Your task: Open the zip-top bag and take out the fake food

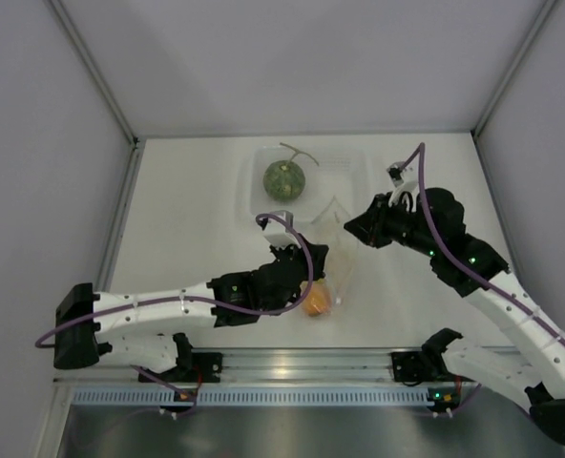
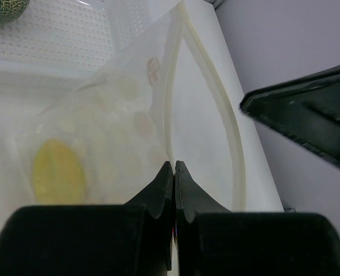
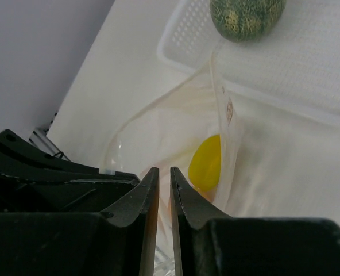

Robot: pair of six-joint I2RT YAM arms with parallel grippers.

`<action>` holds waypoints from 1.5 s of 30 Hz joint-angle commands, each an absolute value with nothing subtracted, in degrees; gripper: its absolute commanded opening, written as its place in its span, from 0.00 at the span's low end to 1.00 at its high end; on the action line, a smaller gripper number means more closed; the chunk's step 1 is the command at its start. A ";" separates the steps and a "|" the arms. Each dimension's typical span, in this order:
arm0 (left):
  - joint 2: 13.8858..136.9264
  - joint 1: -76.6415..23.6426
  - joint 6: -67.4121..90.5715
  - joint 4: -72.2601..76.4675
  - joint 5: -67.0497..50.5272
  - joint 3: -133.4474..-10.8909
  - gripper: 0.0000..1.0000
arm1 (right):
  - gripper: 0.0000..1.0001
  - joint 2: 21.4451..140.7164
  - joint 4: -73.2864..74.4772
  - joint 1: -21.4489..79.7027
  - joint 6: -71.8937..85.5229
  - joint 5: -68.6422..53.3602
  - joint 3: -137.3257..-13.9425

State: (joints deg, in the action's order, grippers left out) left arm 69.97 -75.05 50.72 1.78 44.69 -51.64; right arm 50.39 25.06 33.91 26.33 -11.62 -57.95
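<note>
The zip-top bag [image 2: 130,115] hangs above the bench [image 1: 187,219] just in front of the tub [image 1: 345,164], held by the left gripper only, its mouth spread into an open loop with the zip track [image 2: 234,150] parted. The yellow fruit [image 3: 207,162] sits inside the film toward the closed end. The orange fruit [image 1: 317,303] appears to lie at the bag's near end, though the overhead view does not show for certain that it is inside. The melon [image 1: 284,179] rests in the tub, outside the bag. The left gripper [image 2: 174,168] has its jaws pressed together on the near lip of the mouth. The right gripper [image 3: 164,175] has its jaws drawn to a thin slit and is empty, clear of the opposite lip. Assessed risks are as follows. Thin, slippery film could slide out of the left gripper's pinch, letting the mouth collapse. With only the left gripper occupied, the right is free to reach in, so emptying may not call for tipping the bag. A careless tilt could send the round fruits rolling across the bench instead of into the tub.
</note>
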 commanded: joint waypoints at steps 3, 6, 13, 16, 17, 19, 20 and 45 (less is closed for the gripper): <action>74.43 -75.15 53.52 3.16 47.11 -57.74 0.00 | 0.14 50.89 22.94 35.33 30.76 -10.90 -54.23; 76.81 -75.15 54.40 2.64 47.29 -60.64 0.00 | 0.14 51.24 20.75 35.51 32.86 -9.67 -51.95; 81.47 -75.23 57.56 2.72 45.44 -64.33 0.00 | 0.13 56.76 20.12 36.74 35.24 -4.22 -51.32; 82.79 -75.85 59.58 2.72 46.93 -64.69 0.00 | 0.12 59.40 20.39 37.00 36.21 -1.41 -52.20; 82.88 -76.20 60.37 2.72 48.15 -64.34 0.00 | 0.12 60.11 20.13 37.26 36.30 -0.36 -52.12; 82.53 -76.55 63.70 2.81 49.39 -63.29 0.00 | 0.12 61.78 19.52 37.70 37.44 2.45 -51.68; 81.92 -76.81 64.85 2.81 49.92 -62.76 0.00 | 0.08 62.22 18.73 37.97 37.88 3.50 -51.07; 73.73 -76.99 74.18 2.72 52.39 -50.27 0.00 | 0.00 67.94 33.15 44.91 28.21 19.82 -58.63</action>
State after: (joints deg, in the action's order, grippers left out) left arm 72.90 -76.82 72.44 1.39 53.12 -49.91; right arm 70.15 35.27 43.35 29.10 26.33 -56.29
